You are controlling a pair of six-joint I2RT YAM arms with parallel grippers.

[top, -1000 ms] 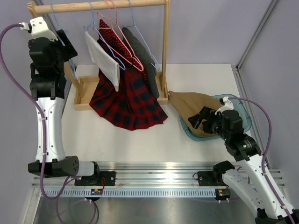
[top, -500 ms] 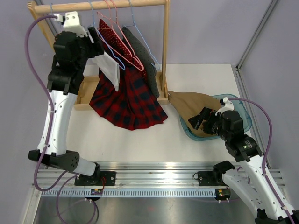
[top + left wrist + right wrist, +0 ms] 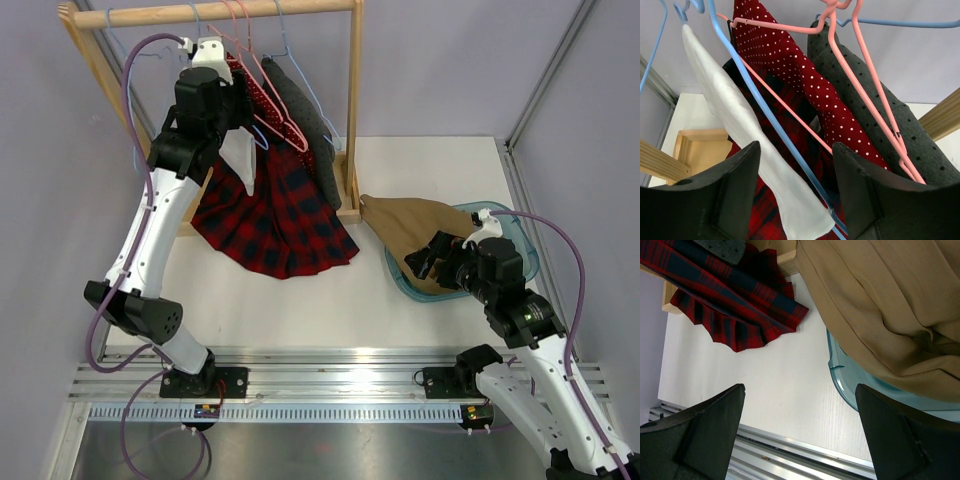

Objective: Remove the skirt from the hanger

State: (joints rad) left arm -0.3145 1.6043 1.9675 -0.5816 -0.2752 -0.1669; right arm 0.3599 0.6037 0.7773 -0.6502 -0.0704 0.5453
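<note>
Bright, even light is filling all three views.
Soft overhead light is casting only faint shadows on the white counter (image 3: 250,300), and the metal rail (image 3: 350,372) is throwing back white glare. Close to the wrist lenses, the dark pincer fingers (image 3: 730,200) are looking slightly soft; everything farther off is looking crisp.

table (image 3: 300,290): white, flat
rack (image 3: 352,110): wooden, standing at the far side, left of centre
skirt (image 3: 275,225): red plaid, hem spread on the surface
tub (image 3: 525,245): clear blue, right side
cloth (image 3: 400,230): tan, spilling from tub onto surface
</note>
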